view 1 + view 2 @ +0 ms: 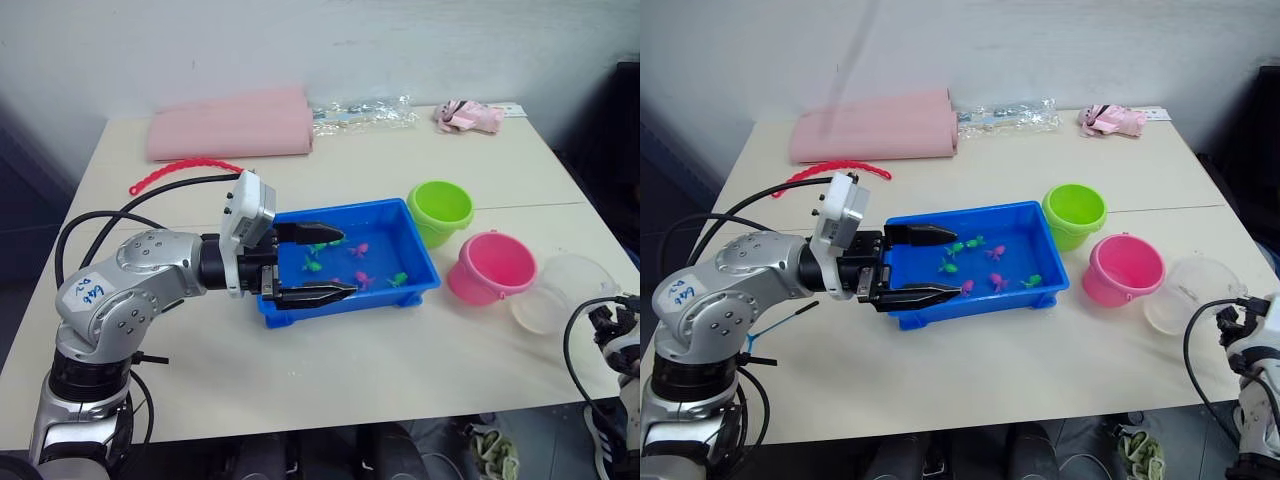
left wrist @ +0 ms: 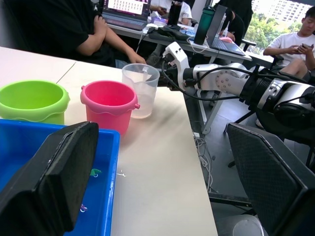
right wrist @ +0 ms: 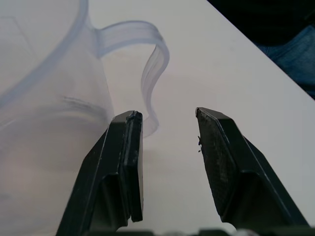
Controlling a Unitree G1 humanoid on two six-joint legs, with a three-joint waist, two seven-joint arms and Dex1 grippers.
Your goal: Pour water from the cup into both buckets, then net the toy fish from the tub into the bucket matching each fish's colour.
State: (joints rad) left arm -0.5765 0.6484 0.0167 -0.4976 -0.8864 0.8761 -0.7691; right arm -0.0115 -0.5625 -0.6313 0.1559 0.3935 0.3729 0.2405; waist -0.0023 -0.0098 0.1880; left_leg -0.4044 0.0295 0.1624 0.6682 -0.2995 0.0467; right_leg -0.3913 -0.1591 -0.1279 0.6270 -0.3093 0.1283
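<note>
The blue tub (image 1: 428,262) lies mid-table with several green and pink toy fish (image 1: 360,250) in it. My left gripper (image 1: 345,263) hovers open over the tub's left end, holding nothing. To the tub's right stand the lime green bucket (image 1: 440,210) and, nearer the front, the pink bucket (image 1: 492,266). The clear cup (image 1: 560,290) stands just right of the pink bucket. My right gripper (image 3: 165,118) is open beside the cup's handle (image 3: 152,59), not closed on it. A thin dark handle (image 1: 795,312) pokes out from under my left forearm; the net's hoop is hidden.
A folded pink cloth (image 1: 230,128), a red beaded strip (image 1: 180,172), a clear plastic bag (image 1: 362,112) and a small pink item (image 1: 470,116) lie at the table's back. The table's right edge runs close past the cup. People sit at desks (image 2: 206,34) beyond it.
</note>
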